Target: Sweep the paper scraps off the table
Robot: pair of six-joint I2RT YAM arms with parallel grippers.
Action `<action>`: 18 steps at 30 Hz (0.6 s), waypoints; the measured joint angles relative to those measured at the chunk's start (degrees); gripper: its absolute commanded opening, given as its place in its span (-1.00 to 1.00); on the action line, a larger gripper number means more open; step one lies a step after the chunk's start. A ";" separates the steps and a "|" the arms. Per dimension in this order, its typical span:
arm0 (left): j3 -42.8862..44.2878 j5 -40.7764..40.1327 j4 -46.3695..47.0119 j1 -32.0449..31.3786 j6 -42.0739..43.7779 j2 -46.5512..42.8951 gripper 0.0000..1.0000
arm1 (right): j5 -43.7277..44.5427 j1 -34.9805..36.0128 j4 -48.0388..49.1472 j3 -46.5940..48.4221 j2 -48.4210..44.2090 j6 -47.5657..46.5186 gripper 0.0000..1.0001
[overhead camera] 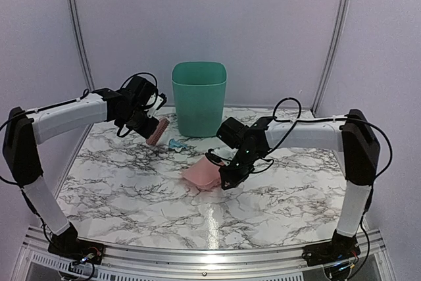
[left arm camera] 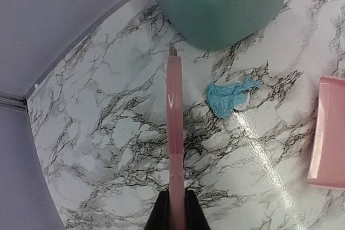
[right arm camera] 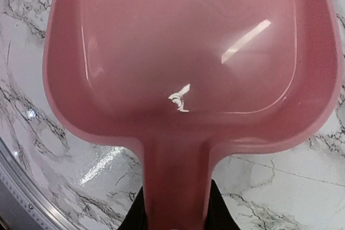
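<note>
Backdrop: pale lilac-grey walls (overhead camera: 263,24) with thin metal rails close off the cell behind the arms.
Surface: white marble-pattern surface (overhead camera: 125,182) with grey-black veins, glossy enough to mirror the lamp. A metal strip runs along its near edge.
Paper scrap: one light-blue paper scrap (left arm camera: 229,96), soft and crumpled, lies on the surface between brush and dustpan, near the foot of the bin. A white scrap shows right against it.
Left claw: the left claw (left arm camera: 175,216) is pinched narrow on the end of the pink brush (left arm camera: 174,133), seen edge-on as a thin, stiff plastic strip. It sits on the side of the scrap away from the pan, probably so a stroke would push the scrap panward. Whether the brush tip touches the surface I cannot tell.
Right claw: the right claw (right arm camera: 175,216) is clamped on the handle of the pink dustpan (right arm camera: 188,52), which is smooth moulded plastic with rounded scoop walls and a shiny floor. Its mouth seems turned toward the scrap, ready to receive it. The pan holds only a tiny pale fleck, scuff or paper unclear.
Bin: a teal-green bin (overhead camera: 198,97), tapered with rounded corners, stands at the back, likely where the pan gets emptied.
</note>
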 measured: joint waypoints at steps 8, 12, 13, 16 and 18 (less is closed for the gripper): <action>9.29 1.84 -5.66 0.24 3.39 9.99 -1.00 | -1.97 -3.04 -1.81 9.97 9.11 -2.56 -1.00; 14.08 2.62 -9.20 -0.50 4.57 14.23 -1.00 | -3.41 -4.26 -2.73 13.64 12.31 -3.67 -1.00; 14.86 2.69 -9.86 -0.87 4.79 14.95 -1.00 | -3.63 -4.48 -2.99 14.27 13.05 -4.04 -1.00; 16.57 2.51 -11.21 -2.84 5.44 16.74 -1.00 | -4.11 -4.98 -3.98 16.09 15.30 -4.72 -1.00; 17.07 2.47 -11.67 -4.37 5.49 17.40 -1.00 | -4.28 -5.18 -4.24 16.92 16.20 -5.05 -1.00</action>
